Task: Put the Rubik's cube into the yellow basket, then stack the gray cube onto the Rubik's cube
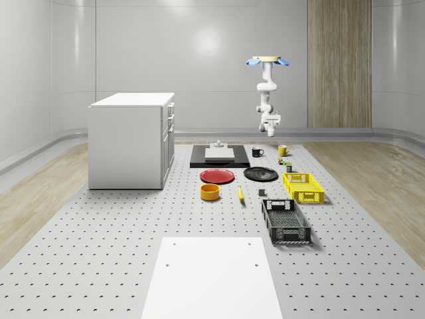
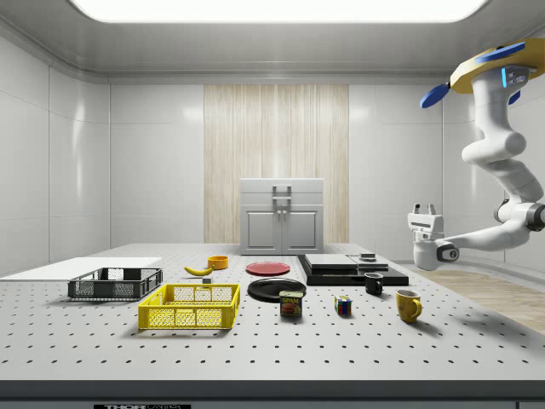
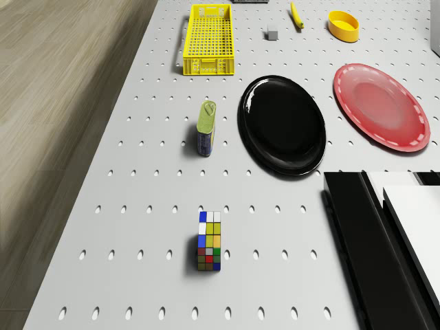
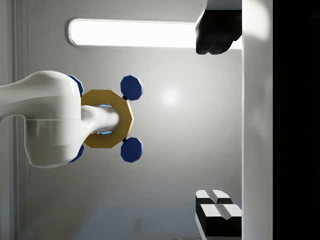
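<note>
The Rubik's cube (image 3: 209, 240) (image 2: 343, 306) stands on the perforated table, apart from everything else. The yellow basket (image 3: 210, 39) (image 1: 303, 187) (image 2: 190, 307) sits further along the table with nothing inside it. A small gray cube (image 3: 272, 33) (image 1: 261, 193) rests beside the basket. The drone (image 1: 267, 61) (image 2: 490, 72) hovers high over the table's far end, above the Rubik's cube and the mugs. Its arm hangs bent, and the gripper (image 2: 424, 207) (image 4: 216, 125) points upward at the drone's body (image 4: 106, 119). The gripper is open, holds nothing, and is well above the table.
A tin can (image 3: 206, 128), a black plate (image 3: 282, 124) and a red plate (image 3: 381, 106) lie between the Rubik's cube and the basket. A yellow mug (image 2: 408, 304), a black mug (image 2: 373, 284), a black slab (image 1: 220, 156), a black basket (image 1: 285, 221) and a white cabinet (image 1: 131, 139) are also on the table.
</note>
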